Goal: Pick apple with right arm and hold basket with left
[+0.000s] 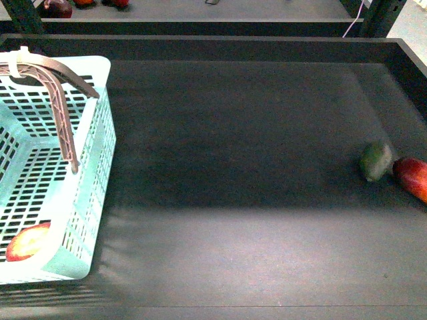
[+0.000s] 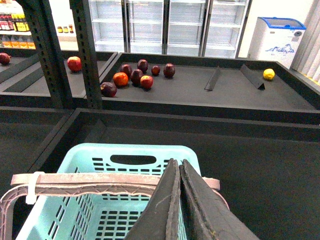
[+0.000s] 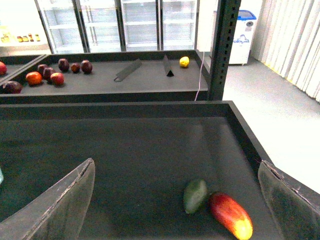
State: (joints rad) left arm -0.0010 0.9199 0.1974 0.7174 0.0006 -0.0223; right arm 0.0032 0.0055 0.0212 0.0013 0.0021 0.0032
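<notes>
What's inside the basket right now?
One apple lies in the near corner of the basket, partly hidden by the near wall. The visible floor is otherwise bare; the part past the frame edge is unseen.

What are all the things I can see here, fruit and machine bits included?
basket: one, pale turquoise, brown handle, at the tray's left edge
apple: one, red with a yellowish patch, inside the basket's near corner
green oval fruit: one, dark green, right side of the tray
long red fruit: one, red, touching the green one
black tray: one, dark, holding all of these
far fruit: several, red and dark, plus one yellow, on the rear shelf
fridges: a row, glass-doored, at the back
left pincer: shut, above the basket handle
right pincer: open, empty, over the two fruits
</notes>
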